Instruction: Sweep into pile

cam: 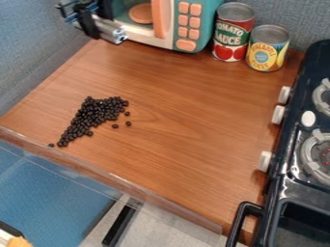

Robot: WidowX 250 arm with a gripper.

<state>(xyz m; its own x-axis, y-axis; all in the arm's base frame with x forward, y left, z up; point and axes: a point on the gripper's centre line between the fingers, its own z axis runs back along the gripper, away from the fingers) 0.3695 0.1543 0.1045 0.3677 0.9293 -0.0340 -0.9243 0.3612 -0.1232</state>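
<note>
Counter [187,101]: fronting microwave [206,19]
Beans [97,113]: awaiting sweeping (untidy lot)
Claw [106,34]: hanging beside microwave, spread unclear
Strays [128,123]: needing gathering

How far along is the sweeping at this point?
Done: most of the beans lie clumped together, though in a long, tapering shape.
In hand: the gripper is by the toy microwave, away from the beans; it holds a silver bar.
Left: gather the strays and probably round up the tail.
</note>
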